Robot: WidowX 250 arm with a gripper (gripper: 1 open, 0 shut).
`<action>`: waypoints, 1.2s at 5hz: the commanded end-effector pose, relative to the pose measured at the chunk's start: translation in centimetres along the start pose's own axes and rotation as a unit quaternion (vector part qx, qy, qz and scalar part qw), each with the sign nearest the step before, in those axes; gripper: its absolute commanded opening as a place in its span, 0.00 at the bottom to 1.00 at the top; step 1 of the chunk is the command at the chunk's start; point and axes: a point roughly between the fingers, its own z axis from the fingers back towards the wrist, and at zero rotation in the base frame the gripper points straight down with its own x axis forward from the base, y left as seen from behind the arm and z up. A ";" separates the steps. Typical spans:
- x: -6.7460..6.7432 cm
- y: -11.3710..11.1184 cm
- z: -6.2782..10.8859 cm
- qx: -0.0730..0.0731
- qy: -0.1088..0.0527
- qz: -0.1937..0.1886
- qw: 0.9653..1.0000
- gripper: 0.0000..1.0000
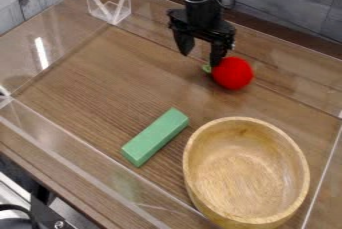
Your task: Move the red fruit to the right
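Observation:
The red fruit point(234, 73) is a small round toy lying on the wooden table, right of centre, with a bit of green leaf showing on its left side. My gripper point(201, 52) hangs from a black arm just up and left of the fruit. Its dark fingers point(181, 45) are spread open with nothing between them. One finger stands close against the fruit's leaf side; whether they touch is unclear.
A flat green rectangular block point(156, 136) lies in front of centre. A large wooden bowl point(201, 168) fills the front right corner. Clear plastic walls point(40, 58) fence the table, and a clear bracket point(110, 6) stands at the back left.

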 end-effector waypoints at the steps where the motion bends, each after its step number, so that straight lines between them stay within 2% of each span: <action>1: 1.8 -1.3 1.9 0.004 -0.033 -0.005 0.999 1.00; 2: 1.9 -2.3 2.1 0.005 -0.032 -0.007 0.999 1.00; 4: 2.3 -3.6 3.7 -0.003 -0.032 -0.036 0.999 1.00; 6: 2.1 -3.7 2.7 -0.007 -0.022 -0.050 0.998 1.00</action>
